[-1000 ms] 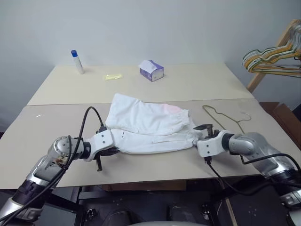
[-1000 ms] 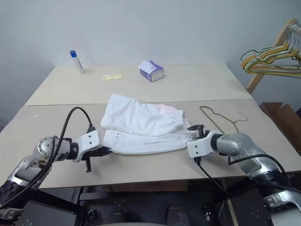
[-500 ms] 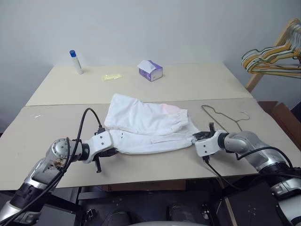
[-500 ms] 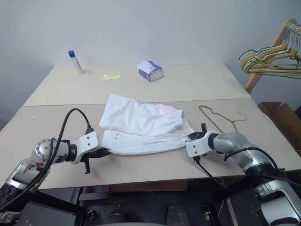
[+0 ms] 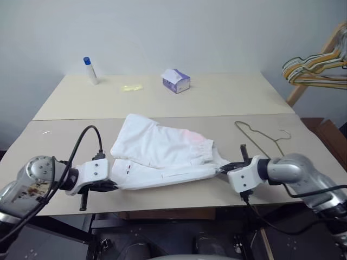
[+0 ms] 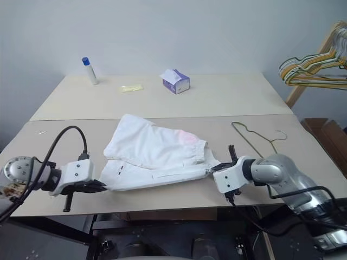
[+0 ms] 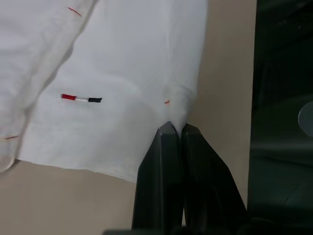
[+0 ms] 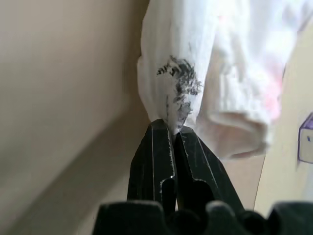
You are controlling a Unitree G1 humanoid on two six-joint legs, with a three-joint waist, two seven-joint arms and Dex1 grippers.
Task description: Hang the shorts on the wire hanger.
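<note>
The white shorts (image 5: pixel 162 154) lie across the near table, stretched between my two grippers, with a faint pink patch near the gathered waistband. My left gripper (image 5: pixel 112 185) is shut on the shorts' left corner (image 7: pixel 177 115), by a small red-and-dark stitch mark. At the other end my right gripper (image 5: pixel 221 170) is shut on a pinch of the waistband (image 8: pixel 171 93), which has a dark smudge. The wire hanger (image 5: pixel 260 136) lies flat on the table behind my right gripper, untouched.
A purple-and-white tissue box (image 5: pixel 176 80), a blue-capped tube (image 5: pixel 90 70) and a small yellow item (image 5: pixel 132 87) sit on the far table. Thicker coloured hangers (image 5: pixel 317 70) hang on a wooden rack at the right. The near table's front edge (image 5: pixel 179 203) is close to both grippers.
My right gripper went from open to shut on the waistband. Both grippers pulled back toward the near edge and up, the left also outward, drawing the shorts' front edge taut.
</note>
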